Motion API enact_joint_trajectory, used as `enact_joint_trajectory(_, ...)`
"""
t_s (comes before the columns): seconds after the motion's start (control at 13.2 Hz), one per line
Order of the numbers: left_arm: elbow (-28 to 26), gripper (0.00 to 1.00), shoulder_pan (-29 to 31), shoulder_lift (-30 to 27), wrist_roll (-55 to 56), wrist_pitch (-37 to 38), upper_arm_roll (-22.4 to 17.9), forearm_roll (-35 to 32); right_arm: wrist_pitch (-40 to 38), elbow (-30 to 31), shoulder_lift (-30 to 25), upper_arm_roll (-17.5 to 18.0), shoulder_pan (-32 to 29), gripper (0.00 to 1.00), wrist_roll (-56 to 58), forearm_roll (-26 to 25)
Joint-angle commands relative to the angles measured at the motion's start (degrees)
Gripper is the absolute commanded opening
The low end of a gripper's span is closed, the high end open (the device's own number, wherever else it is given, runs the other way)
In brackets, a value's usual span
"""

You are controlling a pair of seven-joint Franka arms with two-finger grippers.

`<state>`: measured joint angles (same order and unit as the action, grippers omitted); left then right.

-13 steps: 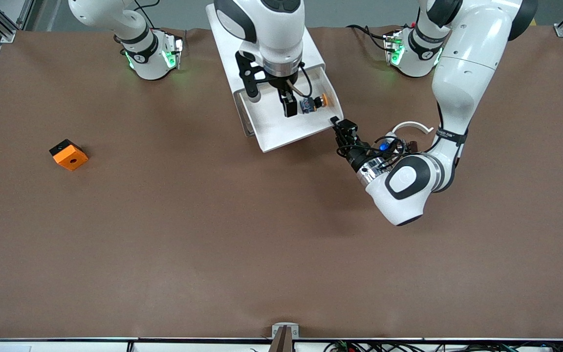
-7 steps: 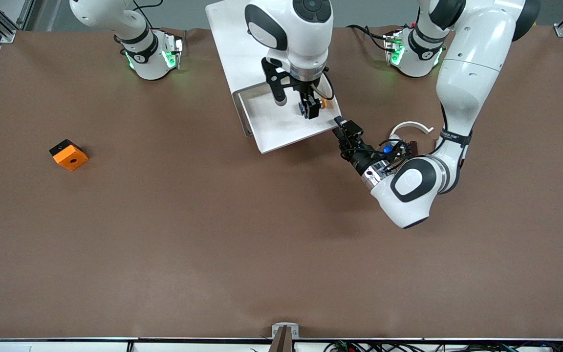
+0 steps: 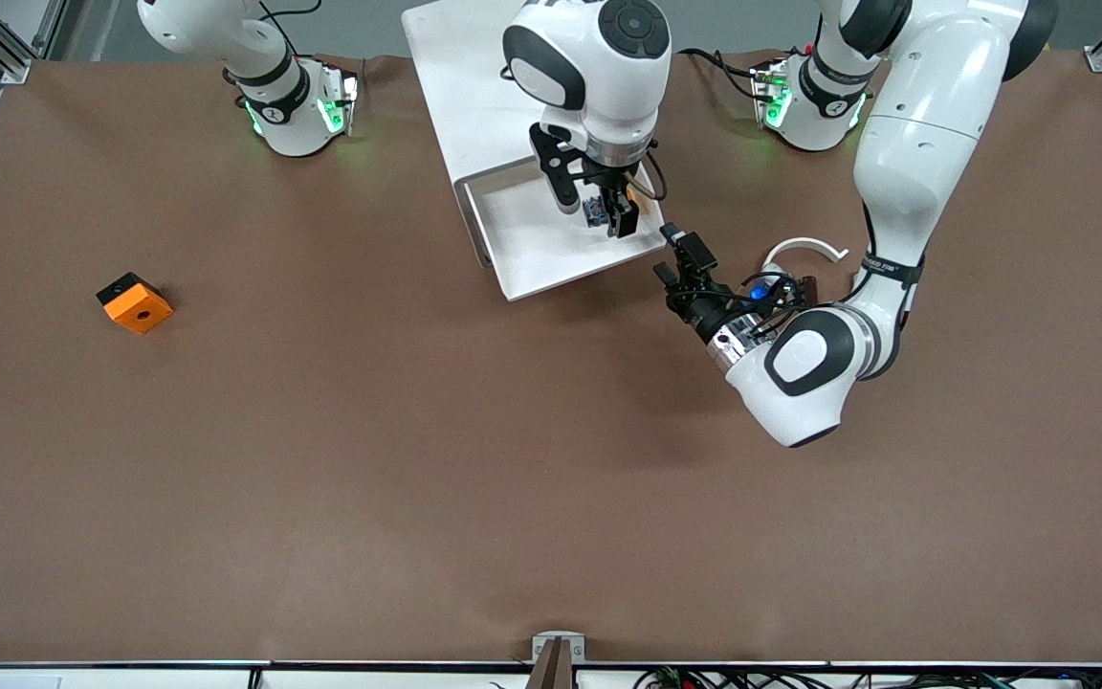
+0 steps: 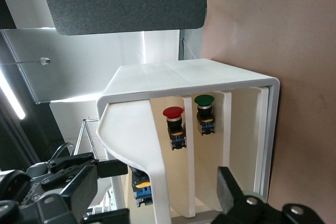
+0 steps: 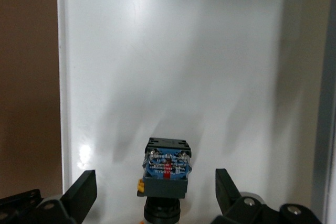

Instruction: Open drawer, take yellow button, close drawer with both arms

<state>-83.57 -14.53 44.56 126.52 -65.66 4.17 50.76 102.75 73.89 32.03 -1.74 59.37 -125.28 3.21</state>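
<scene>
The drawer stands pulled out of the white cabinet toward the front camera. The button lies on its side on the drawer floor, near the corner at the left arm's end. My right gripper is open, reaching down into the drawer with one finger on each side of the button and clear of it. My left gripper is open at the drawer's front corner. In the left wrist view the drawer's front lip runs between the left gripper's spread fingers, with the button past it.
An orange-and-black square block lies toward the right arm's end of the table. A white curved strip with black clips sits under the left forearm. Lower drawers hold a red-capped button and a green-capped one.
My left gripper has opened and let go of the drawer's front corner. My right gripper has shifted toward the left arm's end and now straddles the button.
</scene>
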Motion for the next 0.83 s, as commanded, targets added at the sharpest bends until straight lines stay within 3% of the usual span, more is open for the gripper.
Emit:
enact_joint_trajectory(0.0, 1.13, 1.00, 0.55, 0.00, 0.05, 1.06, 0.14, 0.48, -0.36, -2.17, 1.89, -0.55, 1.01, 1.00, 1.00, -0.84)
enact_joint_trajectory(0.45, 2.01, 1.00, 1.78, -2.19, -1.88, 2.46, 0.49, -1.09, -0.45, -2.08, 2.60, -0.55, 1.62, 1.00, 2.67, -2.42)
enact_joint_trajectory(0.53, 2.01, 1.00, 1.78, -3.07, -2.93, 2.47, 0.49, -2.32, -0.45, -2.08, 2.51, -0.55, 1.53, 0.96, 3.02, -2.42)
enact_joint_trajectory(0.75, 2.01, 1.00, 1.70, -5.97, -10.12, 2.47, 0.58, -6.19, -0.36, -2.17, 2.51, -0.55, 1.53, 0.20, 3.37, -2.42)
